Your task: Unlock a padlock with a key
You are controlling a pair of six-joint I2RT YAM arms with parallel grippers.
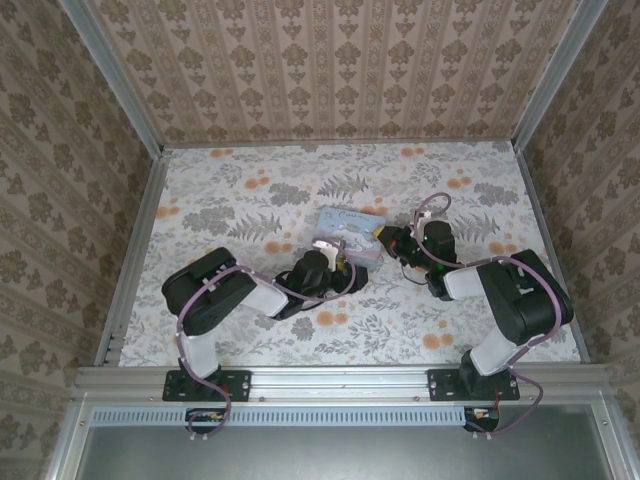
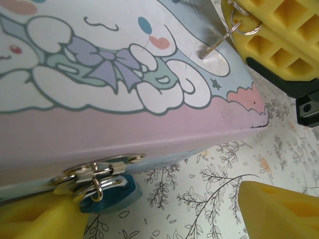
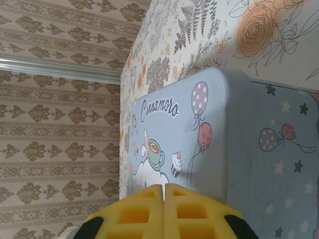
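The small teal padlock (image 2: pixel 107 196) hangs by its shackle from the metal hasp (image 2: pixel 94 172) on the front of the pastel cartoon tin (image 2: pixel 149 119). My left gripper (image 2: pixel 149 206) is open at the tin's front. One yellow finger (image 2: pixel 30 221) touches the padlock's left side and the other (image 2: pixel 281 211) stands well off to the right. My right gripper (image 1: pixel 385 238) is shut on the key (image 2: pixel 219 41). The key's blade sticks out over the tin's lid, and a key ring (image 2: pixel 247 27) sits by the pads. In the right wrist view the yellow pads (image 3: pixel 144 214) are pressed together above the tin (image 3: pixel 199 149).
The tin (image 1: pixel 350 232) lies mid-table on the floral cloth (image 1: pixel 250 190), between both arms. Patterned walls close off the back and sides. A metal rail (image 1: pixel 330 380) runs along the near edge.
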